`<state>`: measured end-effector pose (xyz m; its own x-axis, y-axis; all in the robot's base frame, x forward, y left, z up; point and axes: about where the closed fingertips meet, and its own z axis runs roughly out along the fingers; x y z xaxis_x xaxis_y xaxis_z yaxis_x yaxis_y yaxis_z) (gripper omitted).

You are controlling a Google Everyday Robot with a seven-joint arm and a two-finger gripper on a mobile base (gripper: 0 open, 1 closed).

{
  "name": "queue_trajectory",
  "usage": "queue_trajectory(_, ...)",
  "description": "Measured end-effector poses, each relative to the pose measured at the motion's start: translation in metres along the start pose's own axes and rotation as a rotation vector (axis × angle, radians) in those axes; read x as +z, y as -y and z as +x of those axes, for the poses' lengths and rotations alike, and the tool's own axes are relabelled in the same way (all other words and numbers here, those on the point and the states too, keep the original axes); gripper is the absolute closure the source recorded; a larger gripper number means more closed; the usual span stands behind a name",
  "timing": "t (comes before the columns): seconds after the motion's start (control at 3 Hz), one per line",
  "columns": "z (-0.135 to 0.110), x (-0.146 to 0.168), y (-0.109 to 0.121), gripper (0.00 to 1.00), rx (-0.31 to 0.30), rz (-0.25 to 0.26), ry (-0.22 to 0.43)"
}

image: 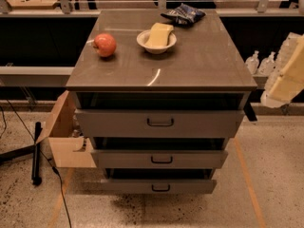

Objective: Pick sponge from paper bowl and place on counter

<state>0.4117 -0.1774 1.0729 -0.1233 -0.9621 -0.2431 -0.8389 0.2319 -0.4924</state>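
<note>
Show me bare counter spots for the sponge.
Free: the counter in front of the apple and paper bowl, and the right strip beside the bowl. Crowded: the back, around the sponge and dark bag. The gripper hangs beyond the right edge.

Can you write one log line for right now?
sponge: in paper bowl | gripper: right of counter, apart | apple: left of bowl | pick: not yet done

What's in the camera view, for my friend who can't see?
A yellow sponge lies in a white paper bowl on a grey counter, with a red apple left of it and a dark bag behind. The gripper hangs at the far right, off the counter.
</note>
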Motion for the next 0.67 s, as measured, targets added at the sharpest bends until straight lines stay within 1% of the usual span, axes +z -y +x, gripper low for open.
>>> queue_trajectory(0.33, -0.0001, -0.0001, 0.0, 0.0, 0.0, 0.0, 0.0)
queue_trajectory(0.67, -0.0037, 0.0064, 0.0092, 0.0, 0.073, 0.042, 0.052)
